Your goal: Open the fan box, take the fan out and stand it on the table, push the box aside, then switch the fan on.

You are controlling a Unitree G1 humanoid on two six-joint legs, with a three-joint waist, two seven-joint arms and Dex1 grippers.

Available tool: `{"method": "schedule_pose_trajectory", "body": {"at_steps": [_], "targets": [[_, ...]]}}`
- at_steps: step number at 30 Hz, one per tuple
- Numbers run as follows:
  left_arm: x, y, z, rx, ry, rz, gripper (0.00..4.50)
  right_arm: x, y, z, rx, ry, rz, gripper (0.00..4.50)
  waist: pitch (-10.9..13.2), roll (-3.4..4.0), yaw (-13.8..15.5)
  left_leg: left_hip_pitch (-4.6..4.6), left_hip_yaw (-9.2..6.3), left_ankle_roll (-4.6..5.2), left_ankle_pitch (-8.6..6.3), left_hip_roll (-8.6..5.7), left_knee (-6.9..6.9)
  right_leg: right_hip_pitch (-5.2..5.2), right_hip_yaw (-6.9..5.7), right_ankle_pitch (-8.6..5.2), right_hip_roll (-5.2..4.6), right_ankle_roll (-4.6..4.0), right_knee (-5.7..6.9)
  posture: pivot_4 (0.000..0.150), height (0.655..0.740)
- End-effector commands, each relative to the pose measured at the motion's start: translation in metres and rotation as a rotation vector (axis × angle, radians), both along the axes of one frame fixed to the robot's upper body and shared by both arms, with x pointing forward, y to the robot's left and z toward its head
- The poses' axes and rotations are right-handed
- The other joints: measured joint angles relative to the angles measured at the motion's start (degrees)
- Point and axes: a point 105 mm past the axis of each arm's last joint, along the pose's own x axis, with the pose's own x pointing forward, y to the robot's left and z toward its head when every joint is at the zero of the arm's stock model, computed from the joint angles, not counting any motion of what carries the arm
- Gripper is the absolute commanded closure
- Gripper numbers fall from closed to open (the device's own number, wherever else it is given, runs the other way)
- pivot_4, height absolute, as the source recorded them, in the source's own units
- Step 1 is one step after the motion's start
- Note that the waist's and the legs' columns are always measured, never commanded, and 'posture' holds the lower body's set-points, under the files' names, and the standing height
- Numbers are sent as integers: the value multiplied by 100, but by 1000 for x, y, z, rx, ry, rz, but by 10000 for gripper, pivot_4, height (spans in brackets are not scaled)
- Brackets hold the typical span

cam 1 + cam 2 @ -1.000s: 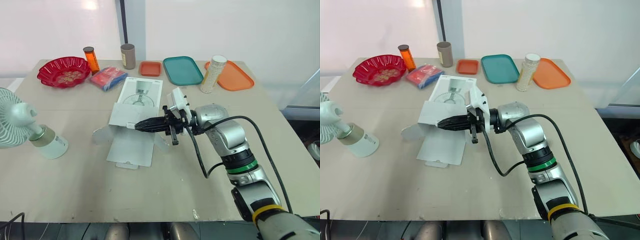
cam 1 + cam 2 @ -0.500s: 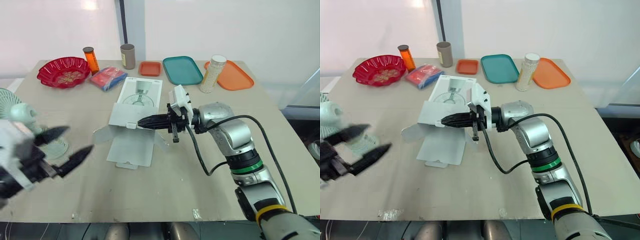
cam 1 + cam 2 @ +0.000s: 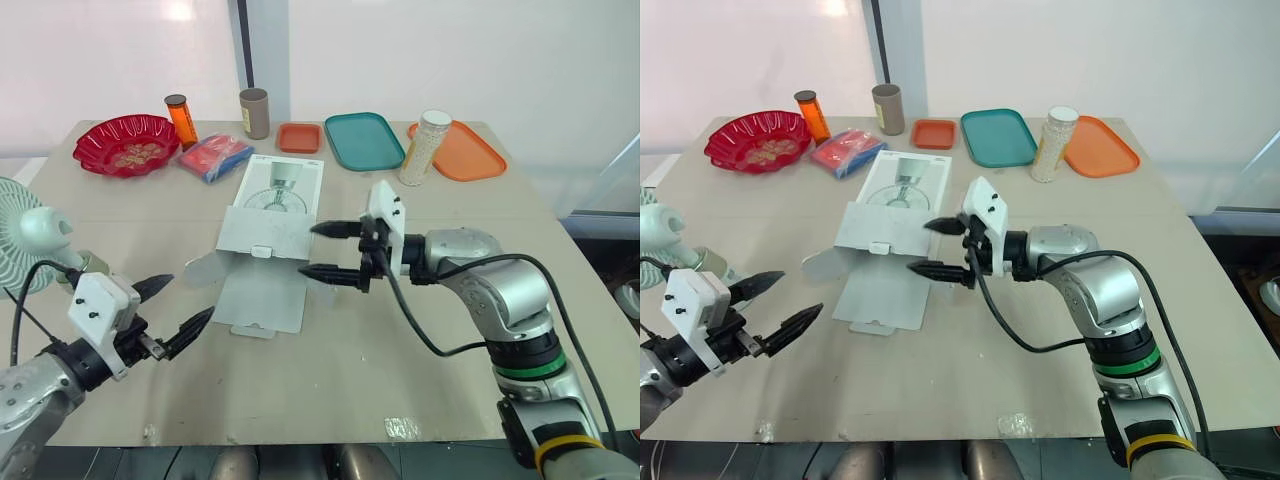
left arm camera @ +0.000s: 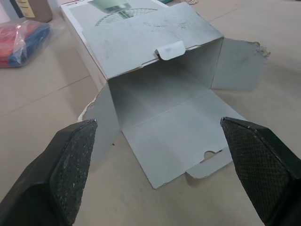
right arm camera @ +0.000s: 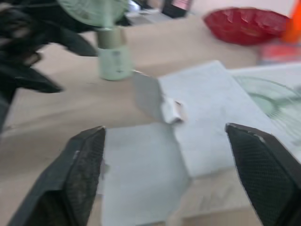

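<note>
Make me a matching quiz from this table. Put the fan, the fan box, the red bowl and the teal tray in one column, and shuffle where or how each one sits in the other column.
Things:
1. fan
2. fan box
3. red bowl
4. teal tray

Places or states:
A. lying flat in the middle of the table, end flaps open
B. far left corner
C. far edge, just right of the small orange tray
D. standing near the left edge

Pairs: 1-D, 2-A, 3-B, 4-C.
</note>
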Motion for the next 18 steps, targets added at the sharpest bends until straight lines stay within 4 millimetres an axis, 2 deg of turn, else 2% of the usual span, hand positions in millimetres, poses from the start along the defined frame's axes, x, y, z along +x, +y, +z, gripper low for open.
{"method": "schedule_pose_trajectory", "body": {"at_steps": [1,4,7,11,18], "targets": [[3,1,-7,2,-6,-13,0,13,-18,-1,-45,3,-229,656,0,-1,4,0,0,0,0,0,0,0,1,0,1,0,0,1500,7400],[6,4,-9,5,-7,-8,0,3,-16,-15,-88,44,-227,656,0,0,13,-11,0,0,0,-1,0,-6,1,-2,-1,3,-2,1500,7400],[8,5,-11,7,-10,-9,0,-2,-12,-16,-72,85,-228,656,0,-1,11,-20,0,3,-2,-2,0,-10,2,-4,-2,5,-4,1500,7400],[6,-1,-14,12,2,-41,0,4,-7,-23,-80,122,-282,656,0,-1,2,-13,0,3,-2,0,3,-9,5,-2,3,4,0,1500,7400],[5,1,-15,22,2,-28,0,3,6,-29,-103,195,-289,656,0,-1,-3,-16,0,3,-2,0,3,-10,5,-3,2,4,-1,1500,7400]]}}
